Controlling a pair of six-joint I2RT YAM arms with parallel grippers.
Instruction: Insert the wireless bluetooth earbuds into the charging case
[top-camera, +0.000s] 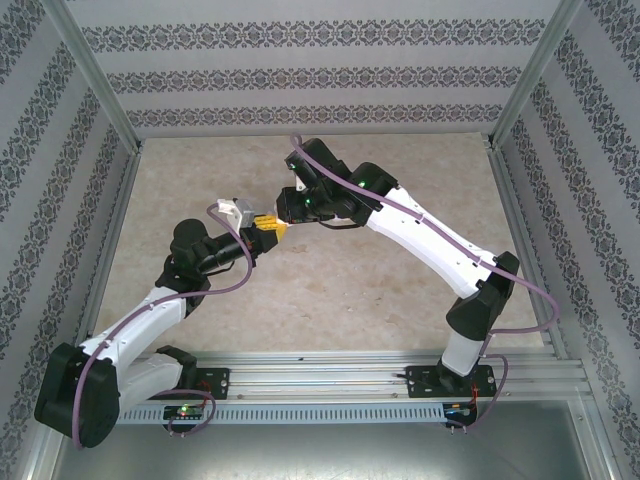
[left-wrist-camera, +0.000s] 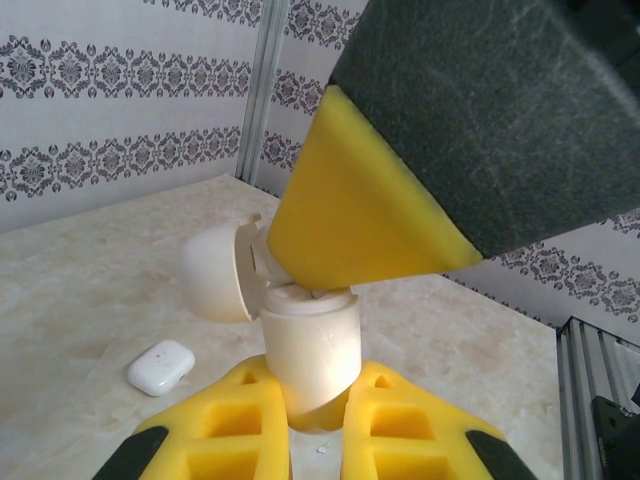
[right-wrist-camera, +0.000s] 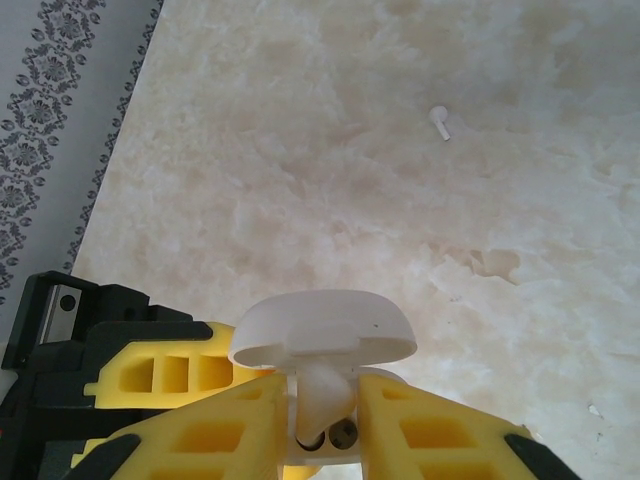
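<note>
Left pincer (left-wrist-camera: 318, 400): clamped on the lower body of the open charging case (left-wrist-camera: 311, 345), one yellow pad on each side. The case is held clear of the tabletop (left-wrist-camera: 90, 300), mouth up. Its lid (left-wrist-camera: 212, 272) hangs hinged open on the side away from the right arm.

Right pincer (right-wrist-camera: 322, 383): comes in from above, directly over the case mouth. Its pads are part open around a small white earbud (right-wrist-camera: 321, 393) and do not grip it as far as the wrist view shows. The earbud sits at the case opening, just under the edge of the lid. I cannot tell how far it is seated. One yellow finger (left-wrist-camera: 350, 220) of this pincer is seen from the left wrist, its tip touching the rim of the case.

The two pincers meet above the middle of the tabletop, tip to tip.

Beyond the right pincer, well ahead of its tips, a second earbud (right-wrist-camera: 438, 122) lies loose on the tabletop.

Below and to the left of the left pincer, a spare case (left-wrist-camera: 160, 367) lies closed and flat on the tabletop.
</note>
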